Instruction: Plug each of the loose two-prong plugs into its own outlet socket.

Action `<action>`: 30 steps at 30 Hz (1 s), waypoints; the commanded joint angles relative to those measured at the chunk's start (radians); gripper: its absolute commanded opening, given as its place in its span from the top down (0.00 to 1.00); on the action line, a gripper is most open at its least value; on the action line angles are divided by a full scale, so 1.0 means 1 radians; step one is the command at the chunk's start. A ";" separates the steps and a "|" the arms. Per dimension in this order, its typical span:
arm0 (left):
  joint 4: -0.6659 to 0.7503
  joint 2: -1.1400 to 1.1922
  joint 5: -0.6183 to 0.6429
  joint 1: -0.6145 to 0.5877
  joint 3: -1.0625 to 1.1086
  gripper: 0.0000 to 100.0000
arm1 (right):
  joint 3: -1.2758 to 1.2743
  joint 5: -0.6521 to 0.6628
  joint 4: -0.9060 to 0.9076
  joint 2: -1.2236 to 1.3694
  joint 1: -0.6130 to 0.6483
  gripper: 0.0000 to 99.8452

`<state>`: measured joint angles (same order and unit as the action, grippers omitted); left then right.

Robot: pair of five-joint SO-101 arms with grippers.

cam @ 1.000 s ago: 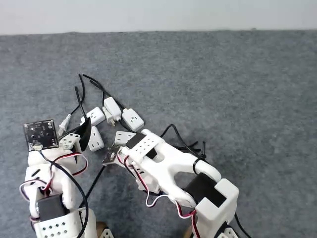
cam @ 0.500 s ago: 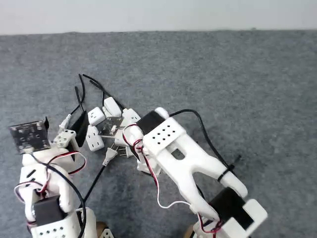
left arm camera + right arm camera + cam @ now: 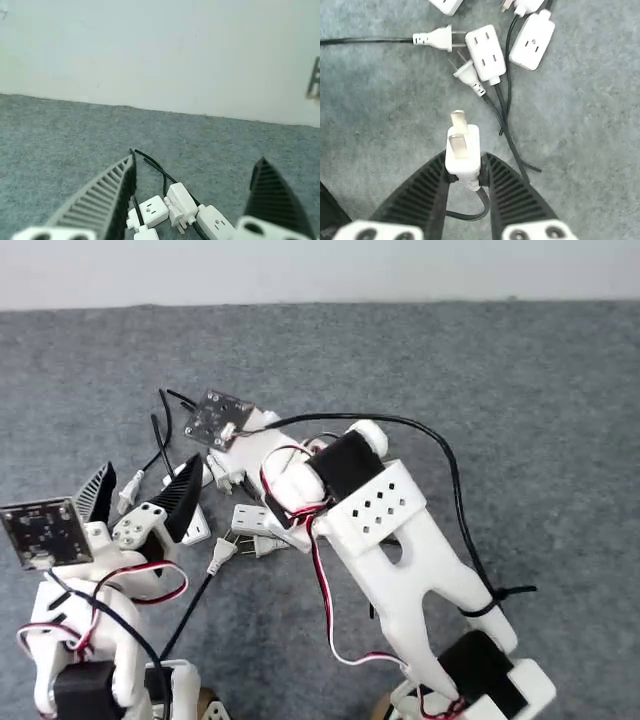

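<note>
My right gripper is shut on a white two-prong plug, whose prongs point away from the wrist above the grey carpet. Beyond the prongs lie a white outlet block with several sockets, a second outlet and two loose corded plugs. In the high view the right arm stretches over this cluster and hides part of it. My left gripper is open and holds nothing. It hovers short of the white outlets; in the high view the left gripper sits left of the cluster.
Black cords loop off the far left of the cluster. One loose plug and an outlet block lie near the right arm's underside. Bare grey carpet spreads to the right and far side, ending at a pale wall.
The right arm has swung away from its base and now reaches over the cluster of outlets. The left gripper's fingers have stayed wide apart, and it has drawn back slightly.
</note>
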<state>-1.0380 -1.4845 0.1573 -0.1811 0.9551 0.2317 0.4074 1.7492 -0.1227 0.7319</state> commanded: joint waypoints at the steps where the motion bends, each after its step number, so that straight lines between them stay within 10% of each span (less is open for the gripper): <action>1: -0.005 -0.071 0.014 0.009 -0.019 0.64 | 0.063 -0.020 0.022 -0.056 -0.004 0.99; 8: 0.026 -0.261 -0.049 0.203 0.125 0.64 | 0.066 -0.060 0.015 -0.058 0.068 0.99; 30: 0.031 -0.292 -0.100 0.210 0.268 0.64 | 0.103 -0.097 -0.007 -0.085 0.137 0.99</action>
<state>-1.0319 -1.7699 0.0775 0.0338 1.2037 0.2777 0.3214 1.7476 -0.1596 0.8669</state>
